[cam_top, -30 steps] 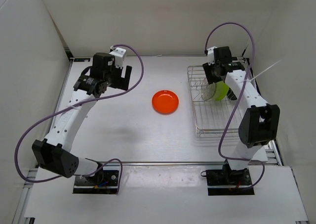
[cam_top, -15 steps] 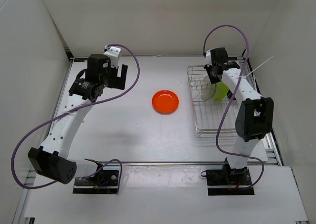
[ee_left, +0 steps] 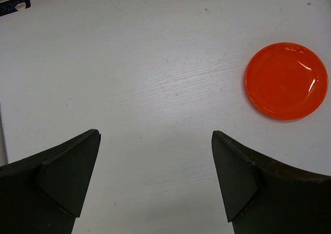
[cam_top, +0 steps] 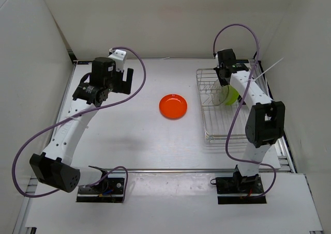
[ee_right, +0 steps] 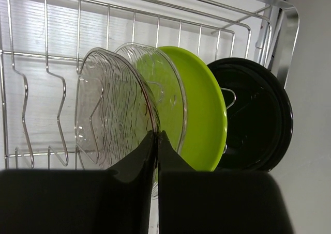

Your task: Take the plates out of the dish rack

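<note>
Where right end effector (ee_right: 156,136) pinches clear plate (ee_right: 111,110), its rim vanishes.

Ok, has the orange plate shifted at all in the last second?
No. The orange plate lies flat at the same spot on the table, with the same gap to the dish rack's left edge.
</note>
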